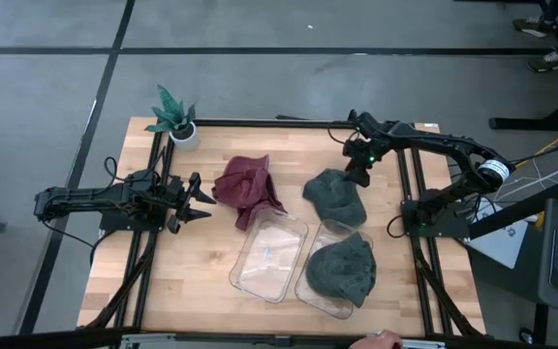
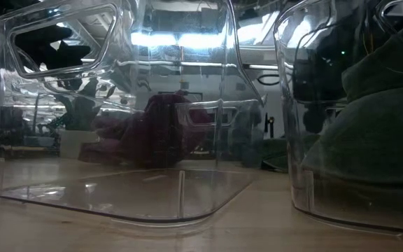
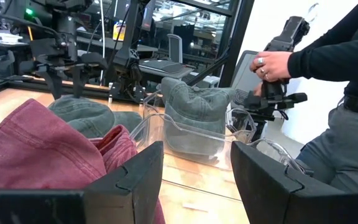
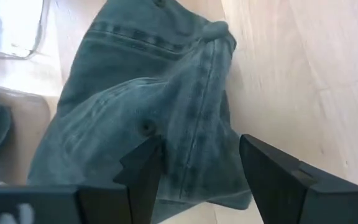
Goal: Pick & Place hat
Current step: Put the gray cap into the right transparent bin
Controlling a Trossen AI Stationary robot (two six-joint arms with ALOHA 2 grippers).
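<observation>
over the loose green hat [image 1: 335,197], at about one o'clock from the table's middle, my right gripper [image 1: 358,174] hangs with its fingers apart and nothing between them. i'm placed here because this hat lies on bare wood, not yet in a bin, and straddling its crown looks like the surest way to pinch it. from my right wrist the hat [image 4: 160,106] is washed denim, soft and slumped, with stitched seams running to a small button on top; it will fold rather than hold its shape, so i judge a bite on a gathered ridge better than on flat cloth.

at five o'clock a second green hat [image 1: 342,271] already sits in a clear bin [image 1: 313,294], its rigid, glossy walls rounded at the corners. just beside it, at six o'clock, the other clear bin [image 1: 269,259] holds no hat. a crumpled red hat [image 1: 247,191] lies at eleven o'clock, touching that bin's far edge.

at nine o'clock my left gripper [image 1: 190,201] waits well above the table, fingers apart and empty, pointed at the red hat. a small potted plant [image 1: 174,117] stands at the far corner.
</observation>
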